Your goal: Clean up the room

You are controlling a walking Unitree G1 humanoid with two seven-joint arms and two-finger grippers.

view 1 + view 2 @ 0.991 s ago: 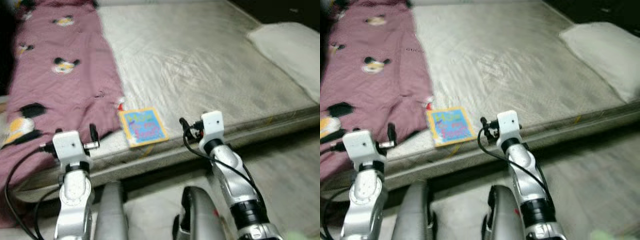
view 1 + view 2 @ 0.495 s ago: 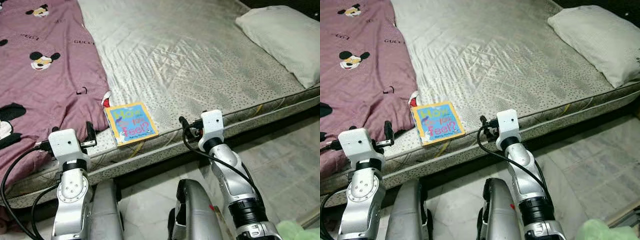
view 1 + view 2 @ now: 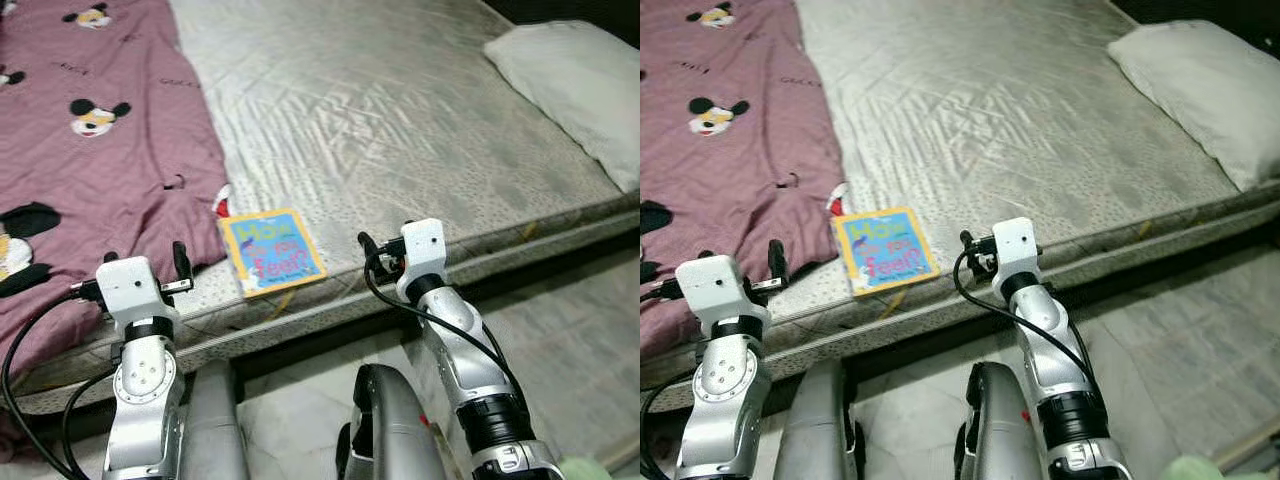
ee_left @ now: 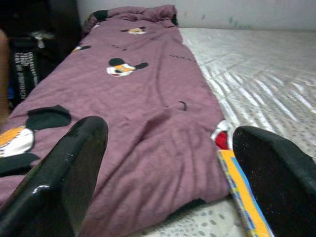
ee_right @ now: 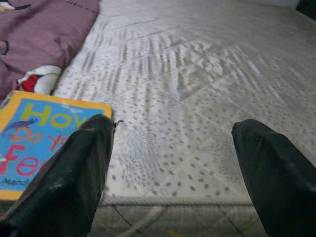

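A small picture book (image 3: 272, 252) with a blue cover and yellow border lies flat near the front edge of the bare grey mattress (image 3: 400, 130). A mauve blanket (image 3: 100, 170) with cartoon mouse prints covers the mattress's left side, its edge touching the book's far corner. My left gripper (image 4: 168, 182) is open and empty, held at the mattress edge over the blanket's hem, left of the book (image 4: 244, 197). My right gripper (image 5: 173, 168) is open and empty at the mattress edge, just right of the book (image 5: 34, 138).
A white pillow (image 3: 580, 90) lies at the far right of the mattress. Pale tiled floor (image 3: 570, 340) runs along the bed's front and right. A green thing (image 3: 600, 468) sits on the floor at lower right. Dark furniture (image 4: 29, 49) stands beyond the blanket.
The whole picture has shifted and the blur has cleared, so the camera moved. The book and blanket keep their places relative to one another, but have shifted slightly relative to both arms.
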